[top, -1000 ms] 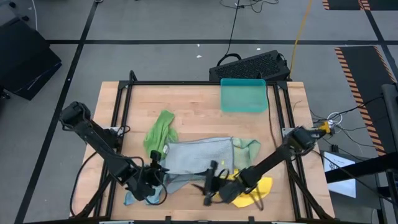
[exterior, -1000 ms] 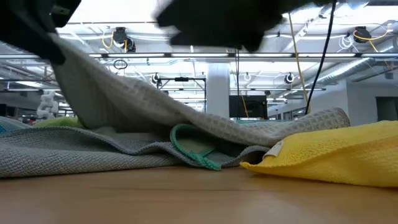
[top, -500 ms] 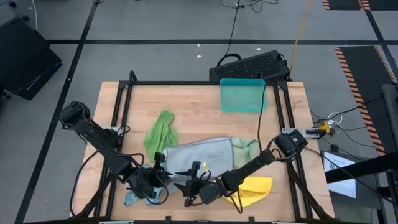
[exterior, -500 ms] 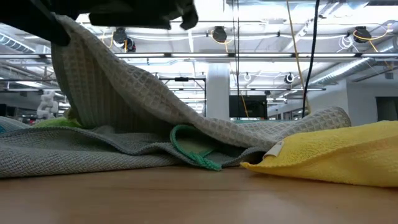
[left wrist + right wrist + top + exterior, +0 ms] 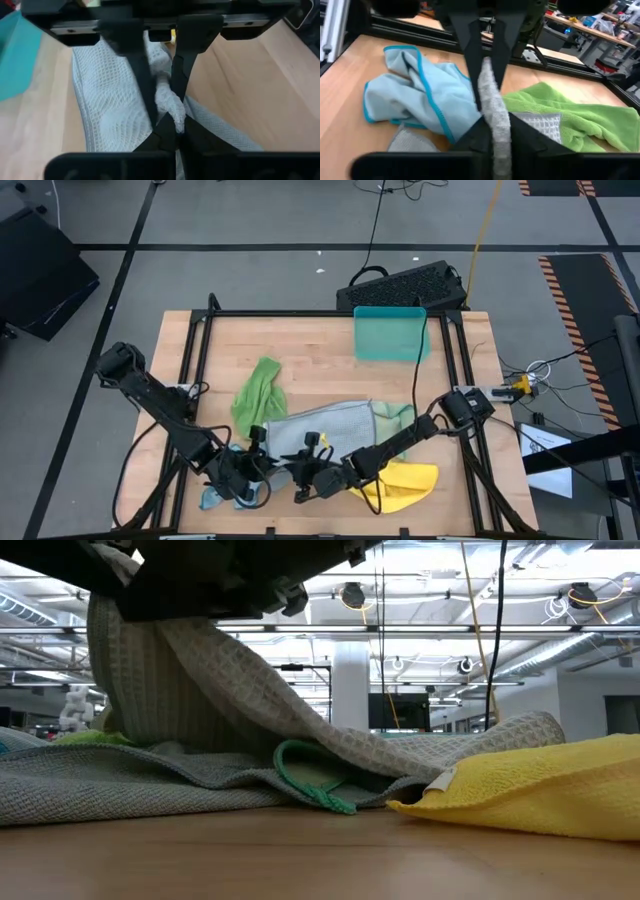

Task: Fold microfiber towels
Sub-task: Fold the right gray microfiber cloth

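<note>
A grey towel [image 5: 325, 430] lies mid-table, its near left part raised. Both grippers are shut on that raised part: my left gripper [image 5: 262, 466] from the left and my right gripper [image 5: 300, 478] close beside it from the right. In the low view the grey towel [image 5: 150, 680] climbs to the dark grippers at the top. A light blue towel [image 5: 222, 496] lies crumpled under the left arm. Flat on the table lie a bright green towel [image 5: 258, 390], a pale green towel [image 5: 402, 418] and a yellow towel [image 5: 408, 484]. My left gripper pinches a bunched fold [image 5: 167, 102] of the grey towel between its two fingers, slanting down from the table's left. The fold is lifted and the cloth below it trails onto the table. My right gripper pinches a gathered strip [image 5: 492, 100] of the grey towel between its two fingers, coming nearly level from the table's right. The strip runs back between the fingers, and the towel slopes down from there [image 5: 300, 710] to the table.
A teal tray [image 5: 390, 332] stands at the far right of the table. A black frame [image 5: 300, 313] runs along the table's edges. A black case lies beyond the far edge. Bare wood shows at the far left and along the near edge.
My right gripper has travelled toward the table's left, from over the yellow towel to just beside my left gripper, and has taken hold of the grey towel's raised part. That part now hangs bunched under both grippers instead of draping from the left one alone.
</note>
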Available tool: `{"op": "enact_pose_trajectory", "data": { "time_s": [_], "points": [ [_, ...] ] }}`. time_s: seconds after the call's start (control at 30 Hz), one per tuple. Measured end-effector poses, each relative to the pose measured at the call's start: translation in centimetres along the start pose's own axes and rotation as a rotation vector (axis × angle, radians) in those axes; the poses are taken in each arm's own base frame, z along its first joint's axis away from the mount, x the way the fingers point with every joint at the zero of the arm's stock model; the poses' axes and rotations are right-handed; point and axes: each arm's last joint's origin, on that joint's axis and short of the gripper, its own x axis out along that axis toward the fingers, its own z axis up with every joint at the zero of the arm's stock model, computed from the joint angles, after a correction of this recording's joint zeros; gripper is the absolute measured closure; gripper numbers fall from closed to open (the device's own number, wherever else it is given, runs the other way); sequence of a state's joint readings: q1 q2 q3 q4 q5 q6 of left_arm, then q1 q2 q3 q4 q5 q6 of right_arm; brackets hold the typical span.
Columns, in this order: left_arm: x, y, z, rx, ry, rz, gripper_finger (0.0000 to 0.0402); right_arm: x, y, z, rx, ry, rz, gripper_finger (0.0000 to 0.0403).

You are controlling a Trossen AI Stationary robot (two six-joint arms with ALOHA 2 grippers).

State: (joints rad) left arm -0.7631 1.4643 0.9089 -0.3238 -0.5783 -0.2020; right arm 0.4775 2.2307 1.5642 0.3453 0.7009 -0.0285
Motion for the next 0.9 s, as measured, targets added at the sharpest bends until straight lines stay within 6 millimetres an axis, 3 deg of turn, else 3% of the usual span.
{"op": "enact_pose_trajectory", "data": {
  "time_s": [0.07, 0.17, 0.37, 0.5, 0.67, 0.9],
  "points": [
    [0.1, 0.0, -0.1, -0.029, -0.003, 0.013, 0.0373, 0.0, 0.0, -0.2, -0.014, 0.014, 0.001, 0.0393],
    [0.2, -0.2, -1.3, -0.039, 0.009, 0.063, 0.0317, 0.0, 0.0, -0.3, -0.017, 0.027, -0.003, 0.0387],
    [0.9, -0.3, -5.6, -0.023, 0.070, 0.209, 0.0188, -0.6, -0.3, 0.2, -0.004, 0.053, -0.007, 0.0395],
    [1.2, -0.2, -8.1, 0.034, 0.099, 0.255, 0.0131, -0.9, -0.6, 0.2, -0.014, 0.083, -0.031, 0.0395],
    [1.7, -0.2, -9.3, 0.124, 0.037, 0.305, 0.0104, -1.4, -1.2, 1.1, -0.009, 0.086, -0.043, 0.0393],
    [2.7, 0.1, -8.7, 0.243, -0.036, 0.330, 0.0119, -1.9, -2.0, 2.0, -0.008, 0.081, -0.061, 0.0396]
  ]
}}
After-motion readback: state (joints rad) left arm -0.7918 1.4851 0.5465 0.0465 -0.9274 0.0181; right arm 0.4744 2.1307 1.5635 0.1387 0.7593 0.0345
